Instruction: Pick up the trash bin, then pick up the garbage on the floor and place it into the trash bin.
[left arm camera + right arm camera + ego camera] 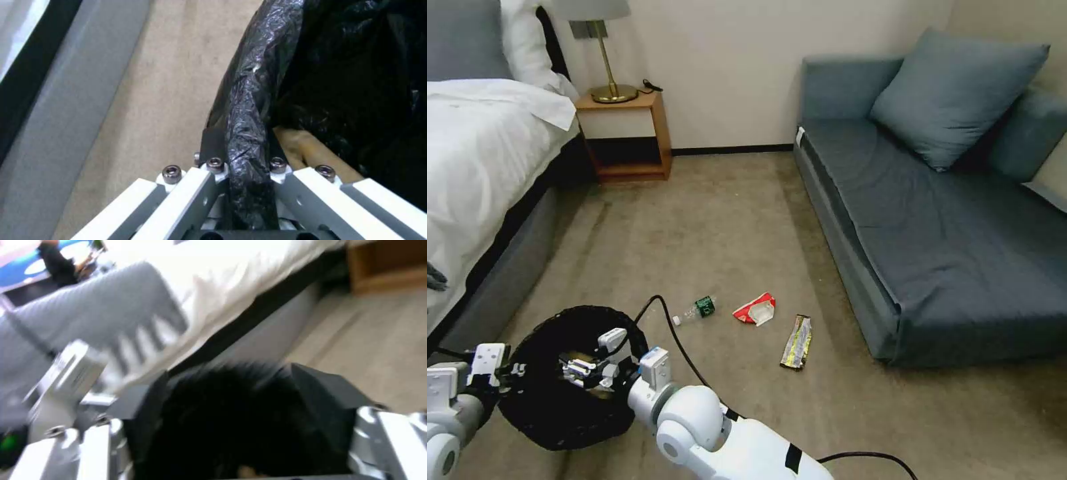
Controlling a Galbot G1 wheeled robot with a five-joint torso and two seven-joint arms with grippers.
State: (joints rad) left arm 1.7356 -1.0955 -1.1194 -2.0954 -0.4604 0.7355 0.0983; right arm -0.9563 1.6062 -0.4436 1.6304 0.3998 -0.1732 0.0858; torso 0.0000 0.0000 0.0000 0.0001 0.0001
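Note:
The trash bin, lined with a crinkled black bag, is at the lower left of the head view. My left gripper is shut on its rim, with the fingers either side of the bag fold. My right gripper hangs open over the bin's mouth, its fingers wide apart above the dark inside. A brown piece lies inside the bag. On the carpet lie the garbage pieces: a clear bottle with a green label, a red-and-white packet and a yellow-silver foil wrapper.
A bed with white sheets runs along the left. A wooden nightstand with a brass lamp stands at the back wall. A blue-grey sofa fills the right. A black cable loops from my right arm over the carpet.

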